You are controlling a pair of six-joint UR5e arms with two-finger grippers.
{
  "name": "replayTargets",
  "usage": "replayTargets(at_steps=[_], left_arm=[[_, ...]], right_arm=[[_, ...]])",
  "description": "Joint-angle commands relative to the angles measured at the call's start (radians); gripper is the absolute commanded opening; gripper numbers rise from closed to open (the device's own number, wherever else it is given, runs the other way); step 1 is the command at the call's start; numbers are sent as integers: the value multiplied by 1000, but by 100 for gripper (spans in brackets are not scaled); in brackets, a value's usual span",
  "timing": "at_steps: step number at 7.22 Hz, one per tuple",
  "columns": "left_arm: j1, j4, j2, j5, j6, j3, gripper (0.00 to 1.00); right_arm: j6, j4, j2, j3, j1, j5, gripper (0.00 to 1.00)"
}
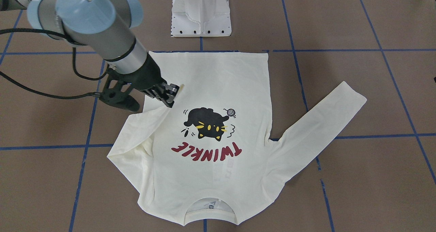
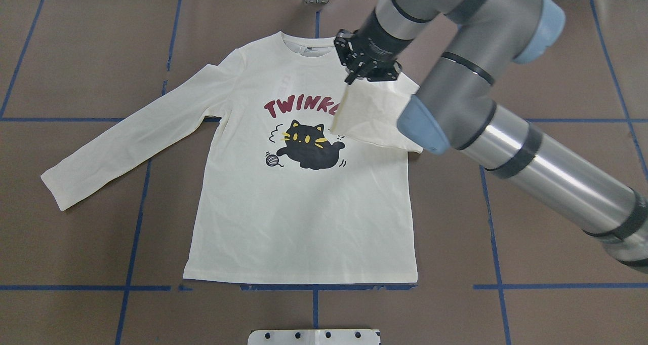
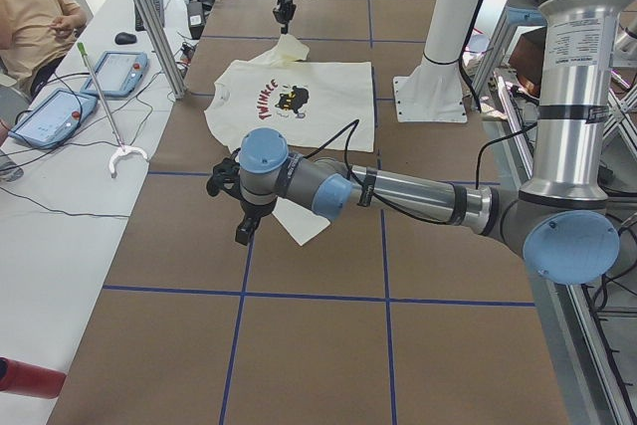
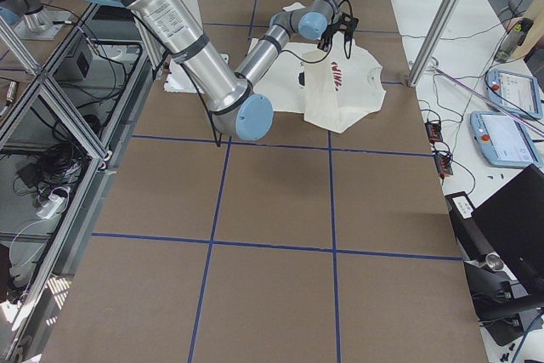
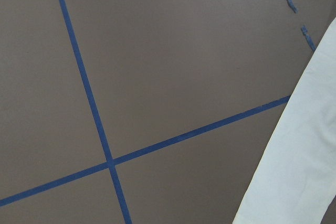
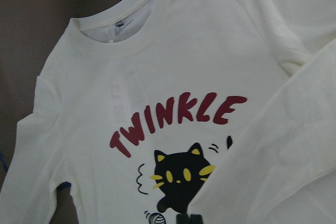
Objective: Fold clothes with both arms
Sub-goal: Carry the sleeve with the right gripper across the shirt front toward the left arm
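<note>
Right gripper (image 2: 372, 76) is pinched shut on the sleeve (image 2: 372, 117), raised above the T-shirt (image 2: 304, 218); the sleeve runs crosswise from its shoulder, cat print (image 2: 311, 150) just leftward.

right arm (image 2: 531, 167) enters from 4 o'clock, right gripper (image 2: 364, 77) pointing down, pinched on the shirt (image 2: 304, 208) sleeve. left arm (image 3: 408, 189) stretches low from 3 o'clock; left gripper (image 3: 243, 232) empty, open or shut unreadable.

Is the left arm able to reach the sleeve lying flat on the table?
Probably yes. The flat sleeve lies uncovered, and the left gripper hangs well out beyond its cuff. The right gripper holds the other sleeve far across, out of the way.
</note>
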Motion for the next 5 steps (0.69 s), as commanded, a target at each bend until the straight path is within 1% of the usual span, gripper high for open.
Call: replayTargets(at_steps=[1, 2, 3, 4, 5], left_arm=[[0, -1, 1, -2, 1, -7, 100], [0, -1, 1, -2, 0, -12, 100], [0, -1, 2, -3, 0, -13, 100], [0, -1, 2, -3, 0, -13, 100], [0, -1, 1, -3, 0, -13, 100]], right_arm=[[118, 244, 237, -378, -146, -201, 0], [123, 282, 312, -504, -184, -248, 0], [124, 363, 346, -590, -212, -289, 0], [124, 377, 370, -617, -237, -334, 0], [124, 388, 399, -661, -257, -358, 0]])
